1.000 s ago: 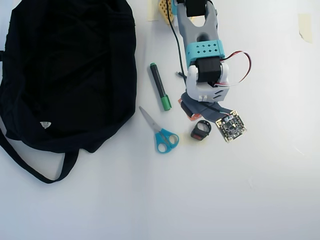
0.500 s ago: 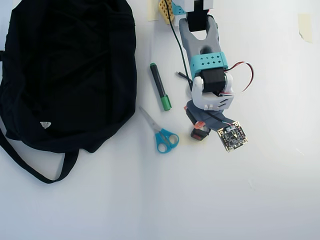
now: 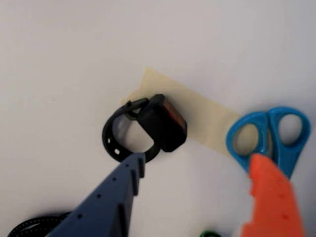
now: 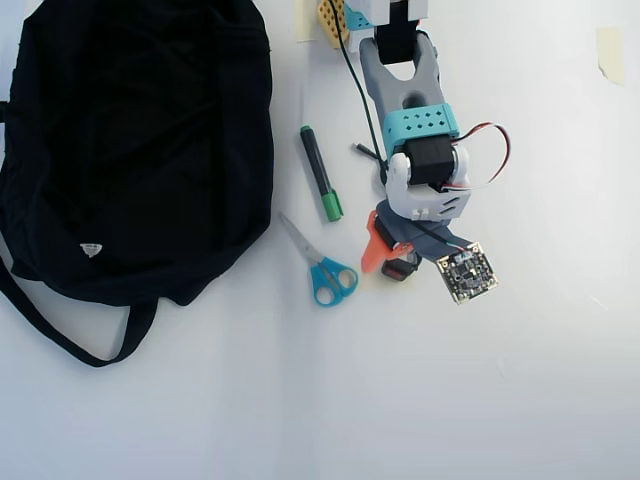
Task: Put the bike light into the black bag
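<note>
The bike light (image 3: 164,123), a small black block with a red lens face and a black ring strap, lies on a strip of beige tape (image 3: 207,118) on the white table. My gripper (image 3: 197,159) is open just above it. The blue finger (image 3: 113,197) has its tip at the strap ring, and the orange finger (image 3: 269,197) is well to the right. In the overhead view the gripper (image 4: 385,255) hangs over the light (image 4: 402,268), which is partly hidden under the arm. The black bag (image 4: 130,140) lies at the far left with its strap trailing.
Blue-handled scissors (image 3: 269,136) lie right of the light, partly behind the orange finger; in the overhead view they (image 4: 322,268) sit between bag and gripper. A green marker (image 4: 320,172) lies near the bag. A coiled black cable (image 3: 29,224) shows at the wrist view's bottom left.
</note>
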Controlling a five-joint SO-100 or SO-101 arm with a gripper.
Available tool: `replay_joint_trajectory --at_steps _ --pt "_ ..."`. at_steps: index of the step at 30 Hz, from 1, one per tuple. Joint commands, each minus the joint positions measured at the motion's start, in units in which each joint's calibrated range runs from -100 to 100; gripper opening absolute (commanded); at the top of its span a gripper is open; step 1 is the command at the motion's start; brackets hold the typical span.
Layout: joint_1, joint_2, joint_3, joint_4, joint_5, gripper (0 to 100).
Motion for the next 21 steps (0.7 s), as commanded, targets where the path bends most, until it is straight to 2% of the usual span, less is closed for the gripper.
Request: replay_joint_trajectory --at_steps 1,21 --pt "-0.7 0.5 -3.0 -1.2 -0.5 31" --pt "-1.3 5.0 -2.8 -2.5 0.1 31"
